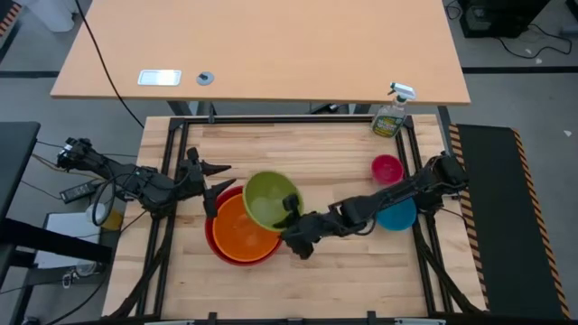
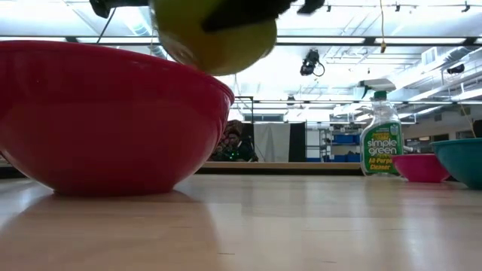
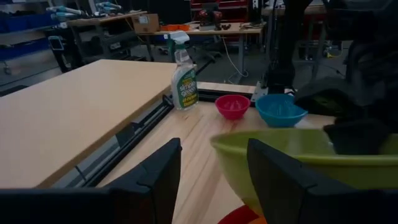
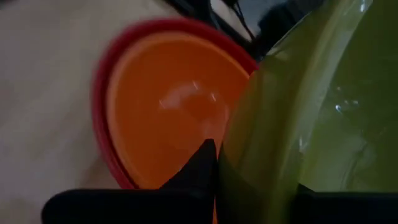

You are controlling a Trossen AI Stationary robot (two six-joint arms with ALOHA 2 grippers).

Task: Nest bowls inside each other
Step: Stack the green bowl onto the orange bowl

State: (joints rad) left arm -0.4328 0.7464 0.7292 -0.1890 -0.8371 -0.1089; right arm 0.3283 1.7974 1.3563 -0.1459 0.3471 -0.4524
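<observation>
The lime green bowl hangs tilted in the air over the far right part of the orange bowl, with my right gripper shut on it. The orange bowl sits inside the red bowl, which stands on the table left of centre. In the low view the green bowl floats above the red bowl's rim. The pink bowl and blue bowl stand on the table at the right. My left gripper hovers open just left of the green bowl, touching nothing. My right gripper pinches the green bowl's rim on the side toward the table's right and near edges. One finger lies against the outer wall; the other is inside the bowl. The fingers come from the table's right, slanting down. The bowl is lifted clear and tilted.
A green spray bottle stands at the far right corner of the table. Black frame rails run along the table's left and right sides. Bare wood lies along the near edge and in the far middle.
</observation>
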